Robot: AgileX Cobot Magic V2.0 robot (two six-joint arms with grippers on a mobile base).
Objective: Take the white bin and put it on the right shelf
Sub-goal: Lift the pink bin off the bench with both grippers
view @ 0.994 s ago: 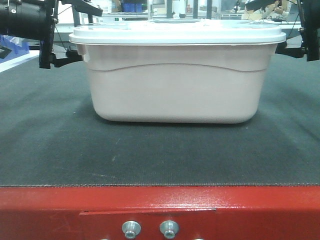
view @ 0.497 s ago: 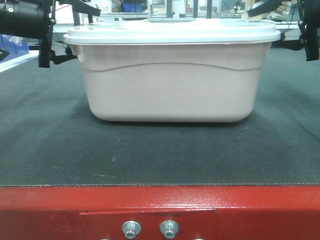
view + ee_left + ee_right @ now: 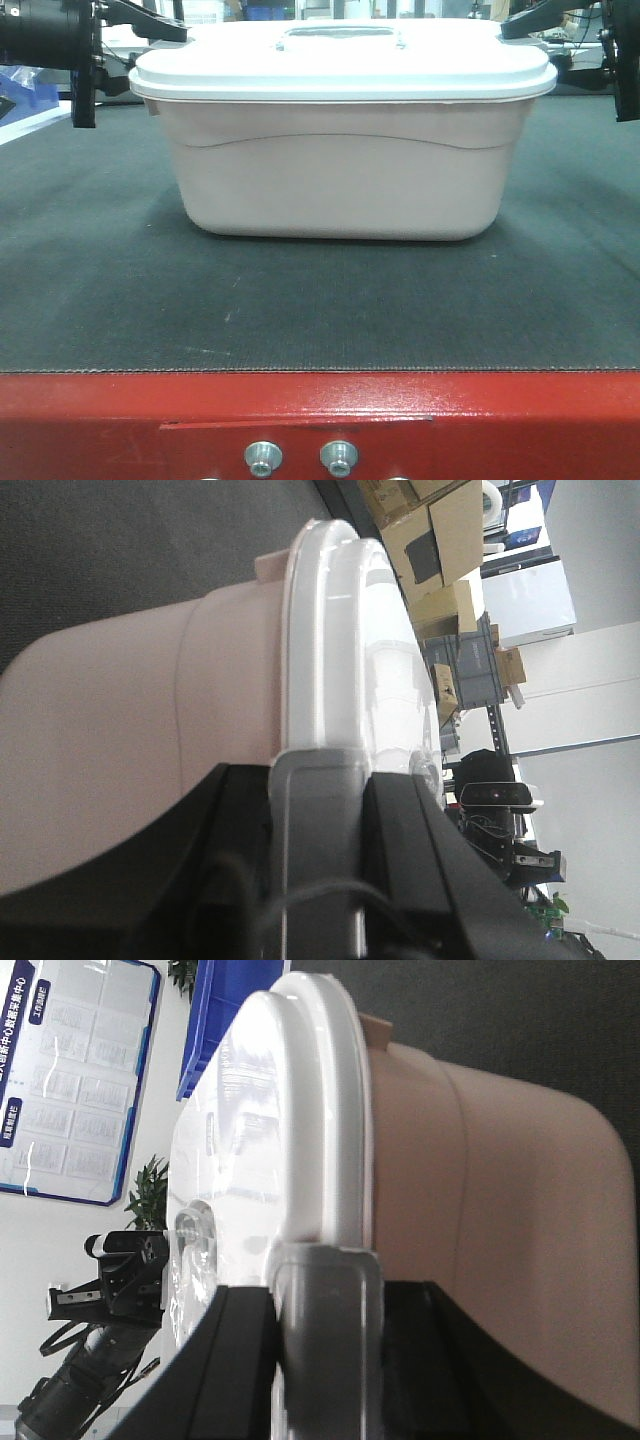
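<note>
The white bin [image 3: 340, 170], pale pinkish with a flat white lid, stands in the middle of the dark mat [image 3: 100, 300], tilted so its lid top and handle show. My left gripper [image 3: 135, 60] is at its left end and my right gripper [image 3: 555, 50] at its right end. In the left wrist view the gripper [image 3: 318, 775] has its black fingers on either side of the bin's [image 3: 120, 700] lid rim. The right wrist view shows my right gripper [image 3: 325, 1280] clamping the bin [image 3: 500, 1210] the same way. I cannot tell whether the bin's base touches the mat. The right shelf is out of view.
The mat lies on a red-framed table [image 3: 320, 410] with two bolts [image 3: 262, 458] at its front. Blue bins [image 3: 30, 90] stand at the far left, and one shows in the right wrist view [image 3: 215, 1020]. Cardboard boxes [image 3: 440, 530] are stacked beyond the table.
The bin has shifted slightly left, then risen a little and tipped toward the camera, so its lid top now shows. Both grippers stayed at its ends and moved with it.
</note>
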